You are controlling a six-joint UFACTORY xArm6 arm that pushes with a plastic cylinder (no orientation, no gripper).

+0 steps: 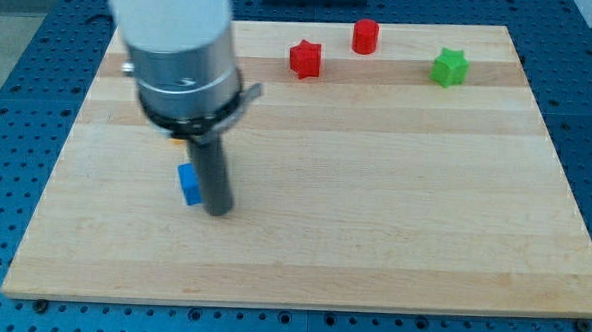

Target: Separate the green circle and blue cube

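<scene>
Tip (219,212) down on the board (373,239), touching the right side of the blue cube (189,183) in the left half, well in from the left edge. No jaws; nothing held. Green circle unseen; orange sliver (178,136) under the arm. Red star (305,58), red cylinder (366,36), green star (448,68) along the top edge. Bare wood toward right and bottom edges.
</scene>
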